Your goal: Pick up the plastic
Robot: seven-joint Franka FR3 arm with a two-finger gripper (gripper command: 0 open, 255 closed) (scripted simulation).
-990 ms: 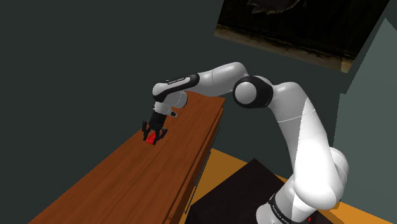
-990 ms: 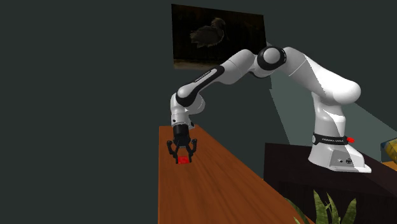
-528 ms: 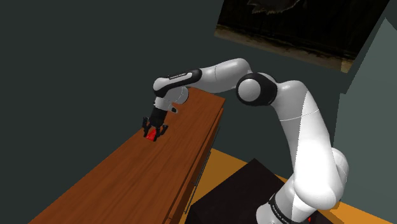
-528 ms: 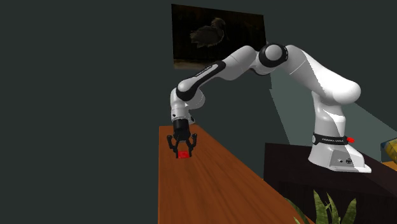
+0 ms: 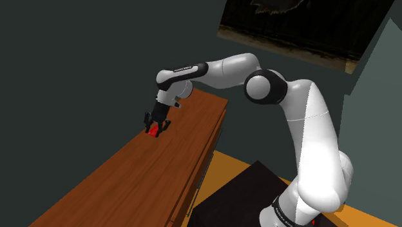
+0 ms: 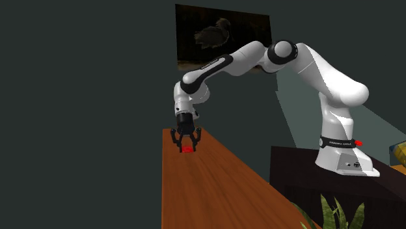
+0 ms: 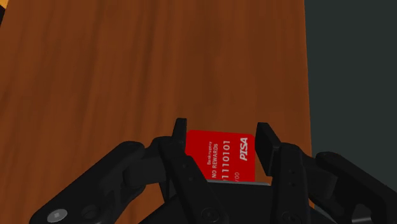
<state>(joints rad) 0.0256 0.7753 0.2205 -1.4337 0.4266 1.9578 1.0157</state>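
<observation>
**Thin card, pinched edge to edge**

The tool (image 7: 222,129) clasps the red plastic card (image 7: 219,156) by two opposite edges, low over the wooden bench (image 5: 129,187) — toward 10 o'clock from the stand (image 5: 238,193) in the shoulder view. It is probably light, stiff and slick — squeezed hard, it could bow or slip.

The black gripper (image 7: 222,136) clasps a red card (image 7: 219,158) between its two fingers (image 7: 180,132), one finger against each of the card's opposite edges. The card bears white print: "NO REWARDS", "PISA" and a row of digits. Beyond the card lies the brown wooden table (image 7: 127,63), its grain running away from the gripper. Along one edge of the table stands a dark grey-green wall (image 7: 350,63); past the opposite edge shows a sliver of orange (image 7: 3,5).
</observation>
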